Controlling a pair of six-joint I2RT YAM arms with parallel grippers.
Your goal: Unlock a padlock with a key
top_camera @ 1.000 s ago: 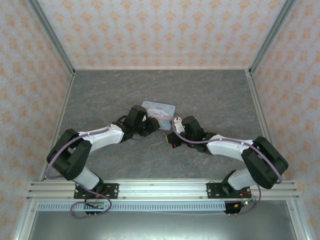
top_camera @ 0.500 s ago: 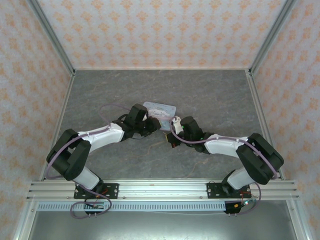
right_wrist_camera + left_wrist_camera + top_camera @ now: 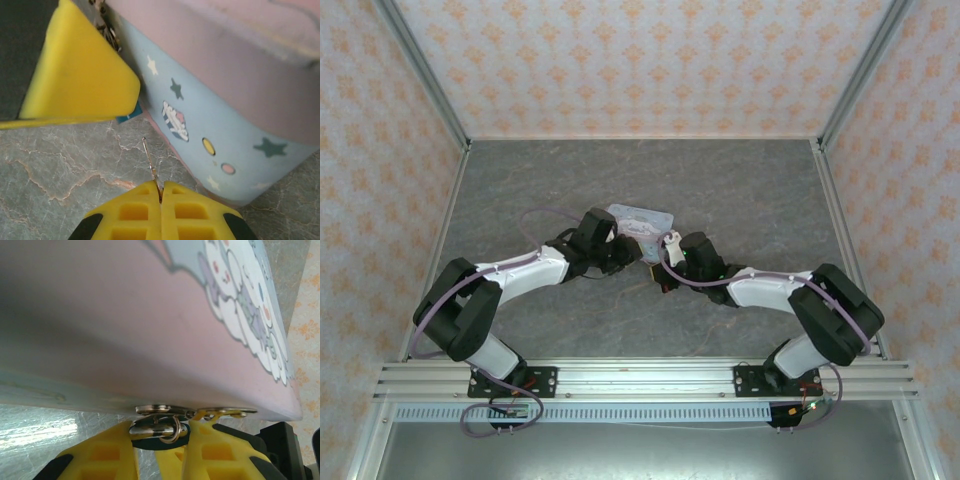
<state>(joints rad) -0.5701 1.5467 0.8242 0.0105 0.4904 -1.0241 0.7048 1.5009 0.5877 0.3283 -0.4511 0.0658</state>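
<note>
Marble tabletop [image 3: 520,200] | left pincer [image 3: 160,434] clamps padlock [image 3: 154,430], body mostly hidden | right pincer [image 3: 161,192] pinches key [image 3: 149,159], bow hidden

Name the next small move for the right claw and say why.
Probably ease the right claw forward and slightly left, bringing the key to the padlock. It is shut on the key, whose tip stands apart from the teal padlock corner. The left claw grips the padlock at the edge of the tin.

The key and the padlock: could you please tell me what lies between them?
Bare grey tabletop, in the right wrist view, runs from the key to the padlock; the tin stands alongside.
</note>
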